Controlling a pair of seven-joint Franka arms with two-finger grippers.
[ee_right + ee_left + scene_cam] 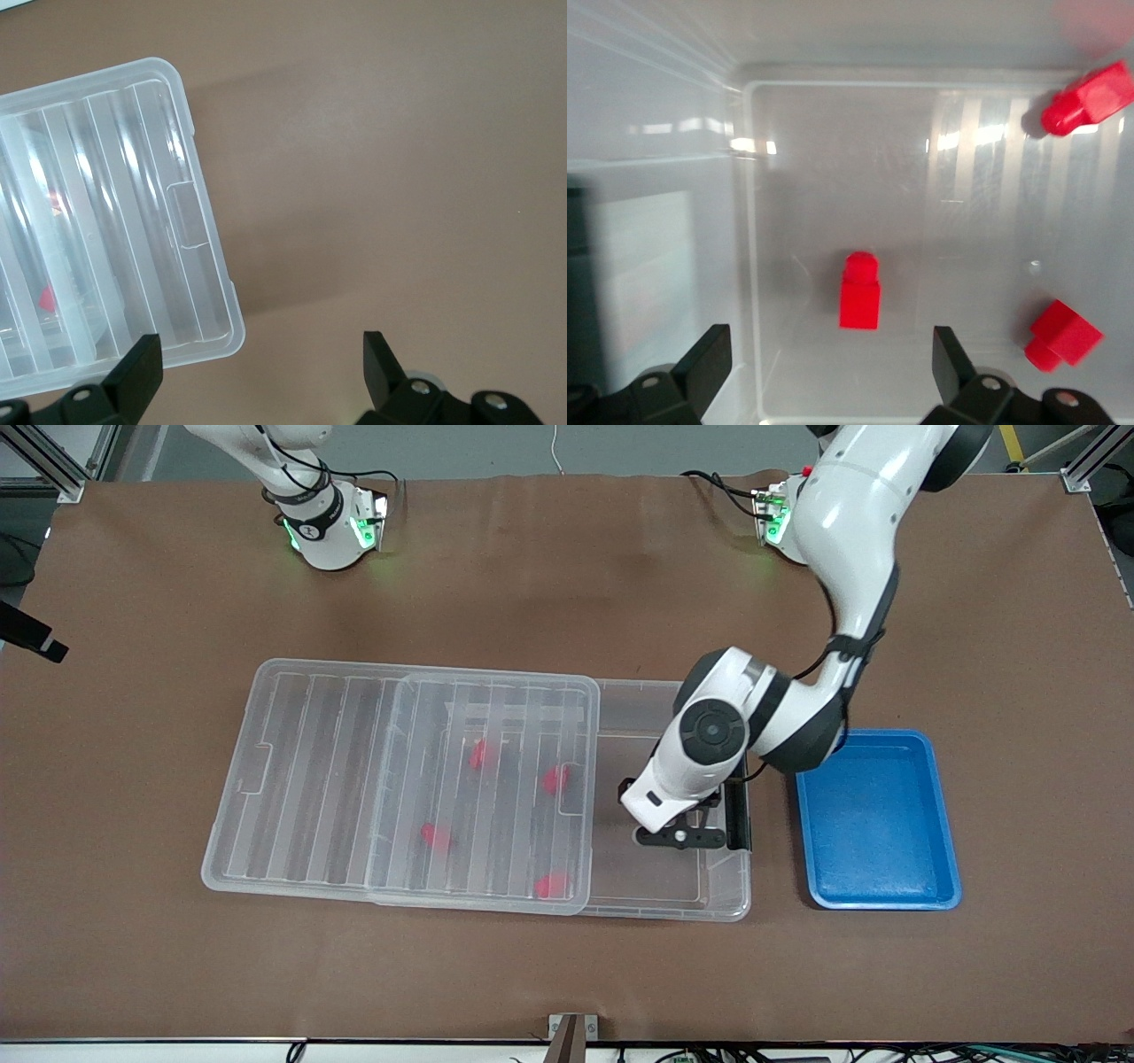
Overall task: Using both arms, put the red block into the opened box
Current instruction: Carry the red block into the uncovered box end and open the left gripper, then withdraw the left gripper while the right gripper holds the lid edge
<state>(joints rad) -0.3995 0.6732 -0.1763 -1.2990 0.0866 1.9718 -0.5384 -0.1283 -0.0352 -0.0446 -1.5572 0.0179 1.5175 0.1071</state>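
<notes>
My left gripper hangs open above the uncovered end of the clear box, next to its black latch. In the left wrist view a red block lies loose on the box floor, below the wide-open gripper and touching neither finger. Two more red blocks lie farther along the floor. The left hand hides the loose block in the front view. My right gripper waits open and empty, high over bare table beside a corner of the lid.
The ribbed see-through lid lies slid toward the right arm's end, covering most of the box. Several red blocks show through it. An empty blue tray sits beside the box toward the left arm's end.
</notes>
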